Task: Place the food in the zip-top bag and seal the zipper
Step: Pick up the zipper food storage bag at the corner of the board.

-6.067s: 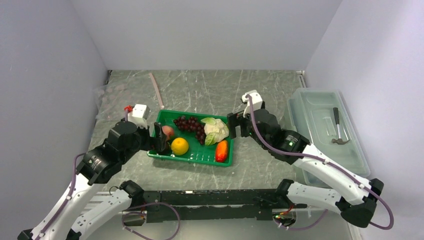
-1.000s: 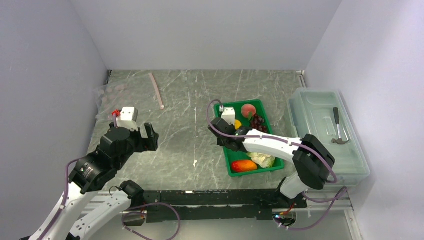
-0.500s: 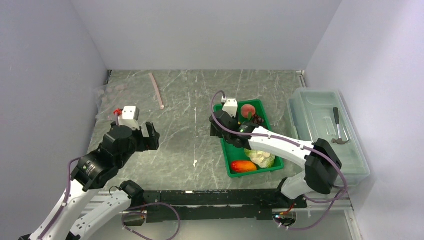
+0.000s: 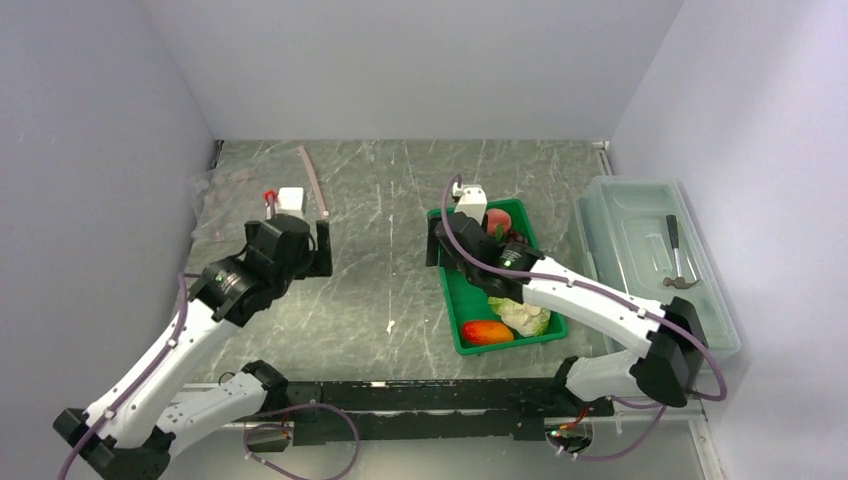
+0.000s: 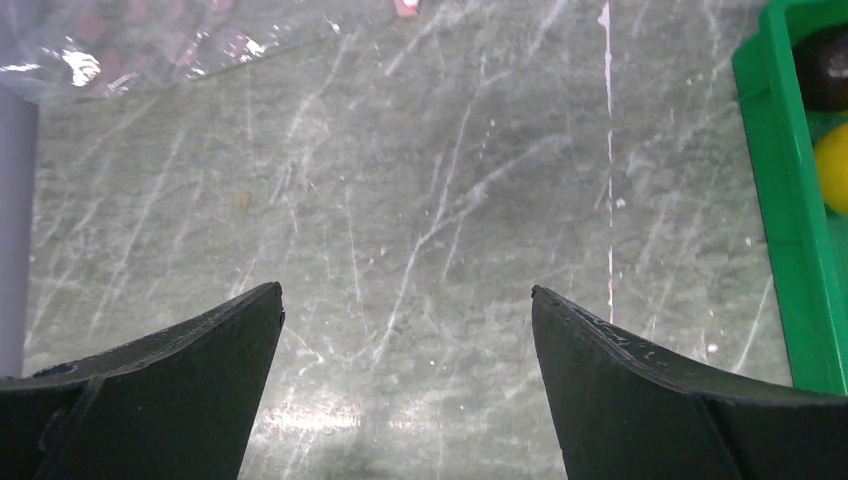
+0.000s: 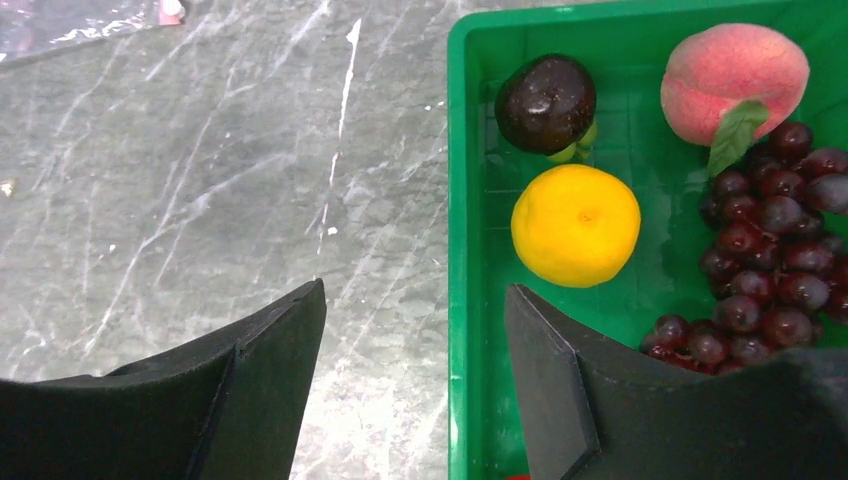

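— Two grippers, both empty?
— Yes. My left gripper (image 5: 405,295) hangs jaws wide over the table (image 5: 420,180). My right gripper (image 6: 415,290) stands parted astride the green tray's (image 6: 462,300) left wall, holding nothing.
— The food?
— In the tray: lemon (image 6: 575,224), dark round fruit (image 6: 545,102), peach (image 6: 733,68), grape bunch (image 6: 765,250) (cauliflower (image 4: 522,316) and red-orange fruit (image 4: 487,331) at the near end).
— The bag?
— The zip-top bag (image 4: 225,195) lies far left, well apart from the tray, with its pink zipper (image 4: 313,180) toward the middle.
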